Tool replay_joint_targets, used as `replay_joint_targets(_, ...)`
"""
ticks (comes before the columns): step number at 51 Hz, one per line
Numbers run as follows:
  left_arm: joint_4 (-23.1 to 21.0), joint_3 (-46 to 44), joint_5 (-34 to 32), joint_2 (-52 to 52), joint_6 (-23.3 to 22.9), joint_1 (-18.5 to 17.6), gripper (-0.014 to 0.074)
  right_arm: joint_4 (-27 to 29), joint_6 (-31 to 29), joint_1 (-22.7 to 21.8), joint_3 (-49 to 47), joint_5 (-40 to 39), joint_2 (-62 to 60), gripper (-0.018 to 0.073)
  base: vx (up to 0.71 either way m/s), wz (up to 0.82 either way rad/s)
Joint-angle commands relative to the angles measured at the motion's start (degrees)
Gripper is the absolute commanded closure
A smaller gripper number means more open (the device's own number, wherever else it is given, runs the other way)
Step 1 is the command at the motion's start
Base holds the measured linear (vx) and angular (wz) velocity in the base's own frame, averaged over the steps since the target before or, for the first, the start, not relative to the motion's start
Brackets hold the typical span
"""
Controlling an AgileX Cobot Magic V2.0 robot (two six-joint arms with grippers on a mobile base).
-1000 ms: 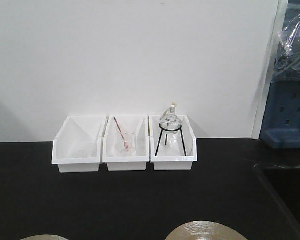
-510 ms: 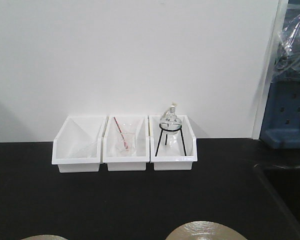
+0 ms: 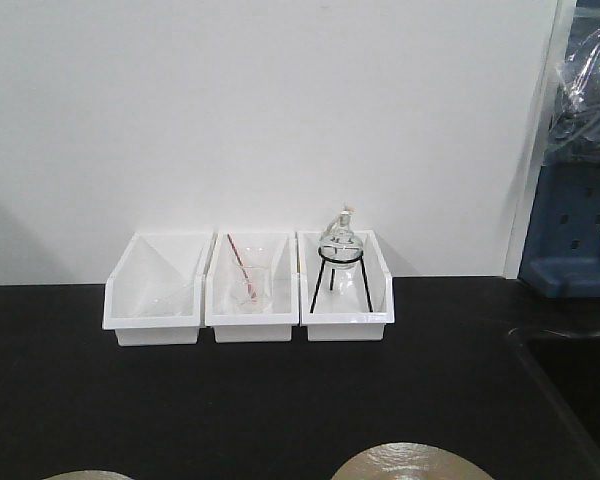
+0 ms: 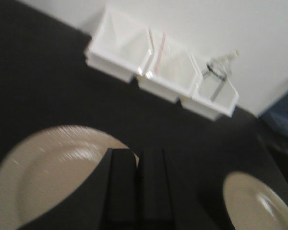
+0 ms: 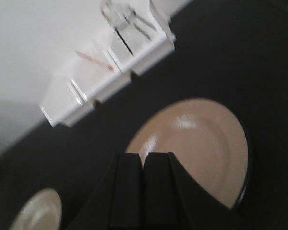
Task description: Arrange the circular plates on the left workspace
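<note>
Two circular plates, glossy beige with dark rims, lie flat on the black countertop of the left workspace (image 3: 230, 400). The front view shows only their far edges: the left plate (image 3: 85, 475) and the right plate (image 3: 412, 462). My left gripper (image 4: 138, 152) is shut and empty, its tips over the near right rim of the left plate (image 4: 48, 172); the other plate (image 4: 257, 201) lies apart to the right. My right gripper (image 5: 143, 156) is shut and empty above the near left edge of the right plate (image 5: 197, 143). The left plate (image 5: 36, 213) shows at lower left.
Three white bins (image 3: 248, 288) stand in a row against the white wall; the middle holds a beaker with a red rod, the right a round glass flask on a black tripod (image 3: 340, 255). A recessed sink basin (image 3: 580, 380) lies at right, below blue equipment (image 3: 580, 230).
Almost nothing differs in the front view; the sliver of the left plate at the bottom edge shows slightly less than before.
</note>
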Motion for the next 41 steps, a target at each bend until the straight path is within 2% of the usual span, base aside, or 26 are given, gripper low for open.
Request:
replay_joint_targets(1,-21.3,-5.1,4.0,9.9,18.3,-1.4,0.0596,10.0,-14.9,2.4,-8.5,3.7,11.6,0.0561,0.0,0.0)
replay_joint_targets(4,-31.8,-6.8,9.0,15.8,27.7,-1.5,0.0596,17.5,-25.5,4.5,-12.3,6.9,18.2,0.0561,0.0,0.0)
replay_joint_targets(5,-35.3,-7.1,10.4,18.0,30.0,-1.5,0.0596,22.1,-30.8,5.2,-14.2,8.3,21.5,0.0561,0.0,0.0)
replay_joint_targets(8,-44.3,-8.1,14.7,24.2,34.0,-1.5,0.0596,31.5,-41.3,6.3,-17.9,12.4,27.1,0.0561,0.0,0.0)
replay_joint_targets(9,-46.6,-8.3,16.2,26.3,35.3,-1.5,0.0596,35.8,-45.0,6.5,-19.3,15.4,30.1,0.0561,0.0,0.0)
replay_joint_targets(10,-48.5,-8.7,17.5,28.2,36.7,-1.5,0.0596,37.8,-48.5,6.4,-20.7,17.7,32.3,0.0561,0.0,0.0)
replay_joint_targets(13,-50.9,-9.7,20.1,32.9,40.0,-1.5,0.0596,44.7,-56.0,6.4,-24.1,23.4,37.6,0.0561,0.0,0.0)
replay_joint_targets(14,-51.1,-10.1,20.2,34.4,40.4,-1.4,0.0596,47.5,-58.6,6.4,-25.6,25.2,39.4,0.0561,0.0,0.0)
replay_joint_targets(17,-50.8,-11.5,20.2,38.3,40.8,-0.5,0.0596,51.2,-61.6,5.6,-28.7,29.6,44.3,0.0561,0.0,0.0)
replay_joint_targets(24,-50.2,-12.7,21.9,43.5,40.7,5.1,0.0596,52.1,-61.6,-1.8,-32.2,35.8,50.3,0.0561,0.0,0.0)
replay_joint_targets(32,-46.7,-12.7,30.0,45.9,40.7,17.5,0.0596,49.9,-61.6,-17.3,-32.0,42.6,52.7,0.0561,0.0,0.0)
replay_joint_targets(37,-40.7,-12.6,31.4,46.2,39.3,25.7,0.0596,48.1,-61.6,-26.5,-32.0,44.1,52.7,0.0561,0.0,0.0)
replay_joint_targets(41,-36.2,-12.6,31.3,46.2,38.4,29.3,0.0596,47.0,-61.6,-31.0,-32.0,44.1,52.7,0.0561,0.0,0.0)
